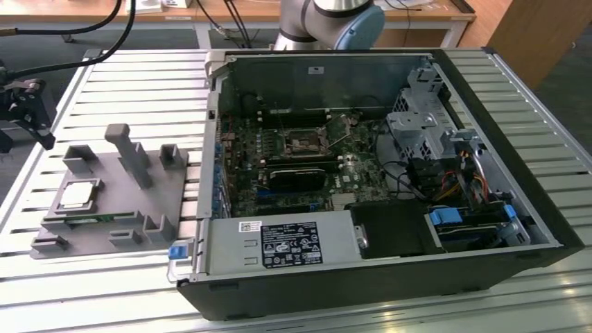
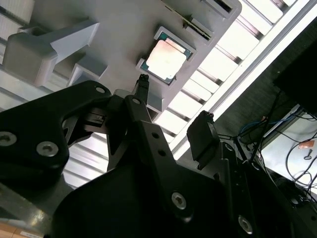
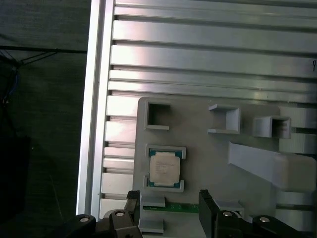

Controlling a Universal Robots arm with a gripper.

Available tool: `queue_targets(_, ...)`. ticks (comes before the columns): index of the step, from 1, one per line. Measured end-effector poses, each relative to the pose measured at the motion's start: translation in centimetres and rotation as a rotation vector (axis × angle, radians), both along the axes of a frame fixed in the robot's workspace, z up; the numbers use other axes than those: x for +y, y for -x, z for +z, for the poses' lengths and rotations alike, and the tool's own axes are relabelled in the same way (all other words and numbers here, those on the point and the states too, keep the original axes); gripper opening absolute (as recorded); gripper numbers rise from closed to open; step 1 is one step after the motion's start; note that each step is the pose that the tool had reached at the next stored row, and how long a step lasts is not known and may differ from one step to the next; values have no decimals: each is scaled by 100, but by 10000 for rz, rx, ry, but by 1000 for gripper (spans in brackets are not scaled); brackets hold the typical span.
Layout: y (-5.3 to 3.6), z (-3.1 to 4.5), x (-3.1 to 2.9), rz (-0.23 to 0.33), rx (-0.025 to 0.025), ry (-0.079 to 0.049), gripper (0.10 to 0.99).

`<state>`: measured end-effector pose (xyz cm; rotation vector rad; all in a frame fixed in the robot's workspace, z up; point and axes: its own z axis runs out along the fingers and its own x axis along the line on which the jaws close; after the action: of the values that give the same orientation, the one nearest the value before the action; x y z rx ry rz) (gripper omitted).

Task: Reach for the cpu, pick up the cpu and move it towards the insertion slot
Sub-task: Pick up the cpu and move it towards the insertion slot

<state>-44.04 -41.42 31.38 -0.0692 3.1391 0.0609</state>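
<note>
On the slatted metal surface (image 1: pixel 120 90), at the exterior view's left, the cpu (image 1: pixel 79 194) is being cradled flat in a square pocket of a grey fixture (image 1: pixel 138 211), silvery lid upward. Nothing is being gripped by the tool (image 3: pixel 167 196). Its two fingers (image 3: pixel 131 198) are being held spread and empty, clear of the chip, which is lying near the gap between them in both wrist views.

The chip is being judged light, thin and stiff, with a smooth lid that is likely slippery and an underside that is likely fragile. A pinch is therefore being favoured on the two opposite edges left free of the pocket's raised lips, not on the faces.

Just beside the pocket, a green memory stick (image 3: pixel 171 208) is being held in its own groove, and a tall post (image 1: pixel 129 156) is being counted as a hazard near the tool.

The insertion slot (image 1: pixel 303 142) is being shown well apart, deep inside the open computer case (image 1: pixel 370 284). The case's near wall and a long black card (image 1: pixel 296 177) are being reckoned as obstructions between chip and socket.
</note>
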Motion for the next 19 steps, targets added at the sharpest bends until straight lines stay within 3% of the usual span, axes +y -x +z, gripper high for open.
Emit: queue_targets(19,0,-62,-7,0,-1,0,588)
